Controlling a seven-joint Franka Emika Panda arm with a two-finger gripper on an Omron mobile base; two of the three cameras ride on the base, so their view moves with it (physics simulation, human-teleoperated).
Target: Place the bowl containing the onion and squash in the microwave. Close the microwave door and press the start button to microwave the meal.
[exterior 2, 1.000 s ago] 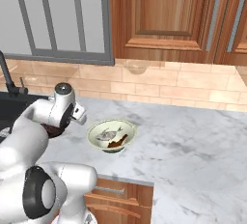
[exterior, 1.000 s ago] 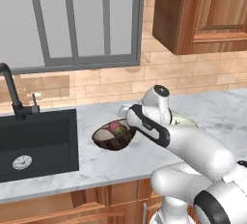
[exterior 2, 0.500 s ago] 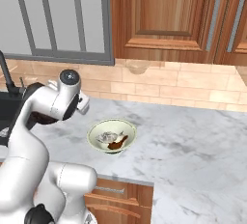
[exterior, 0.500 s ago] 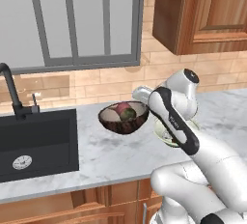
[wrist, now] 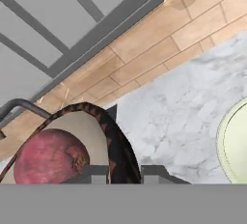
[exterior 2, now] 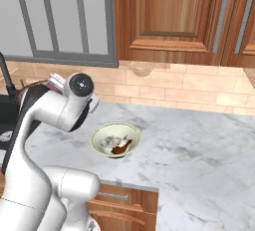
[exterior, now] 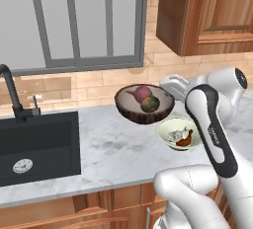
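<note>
Left base view: onion (exterior: 143, 93), squash (exterior: 150, 104) in bowl (exterior: 144, 113)

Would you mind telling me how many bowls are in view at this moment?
2. The dark brown bowl is lifted above the counter, carrying the onion and squash. The pale cream-green bowl sits on the counter beside it.

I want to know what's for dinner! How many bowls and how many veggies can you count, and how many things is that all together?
Bowls: 2, the dark brown bowl held up by the gripper and the pale cream-green bowl on the counter.
Vegetables: 2, the onion and the squash, both in the dark brown bowl.
Total: 4
</note>
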